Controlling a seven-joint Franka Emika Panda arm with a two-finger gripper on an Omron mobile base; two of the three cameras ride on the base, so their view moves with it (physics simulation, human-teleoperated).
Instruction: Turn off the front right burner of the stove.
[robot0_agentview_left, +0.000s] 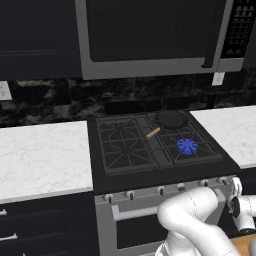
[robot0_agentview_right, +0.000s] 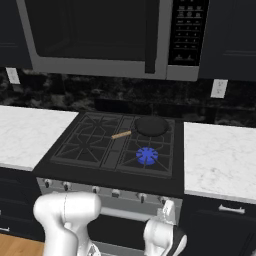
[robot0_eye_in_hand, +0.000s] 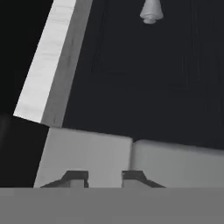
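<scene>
In the left base view, the stove (robot0_agentview_left: 150, 165) is sitting at the centre of the frame, and the front right burner (robot0_agentview_left: 187, 146) is glowing blue right of centre under its grate, so the flame is burning and the task is not done. A dark pan (robot0_agentview_left: 171, 119) with a wooden handle is resting on the burner behind it. The row of knobs (robot0_agentview_left: 161, 190) is running along the steel front panel, and the arm is reaching in from the lower right, with the gripper (robot0_agentview_left: 236, 186) standing at the right end of that row, at the lower right edge of the frame. Whether it is touching a knob is not clear here.

In the right base view, the blue flame is showing just below centre, and the gripper is pointing up at the front panel's right end, lower right of centre, close to the last knob.

In the hand view, the two dark fingertips (robot0_eye_in_hand: 74, 178) are rising at the bottom centre with a narrow gap between them and nothing visible in that gap. I judge the knob is not gripped or turned yet; that is what is left.
</scene>
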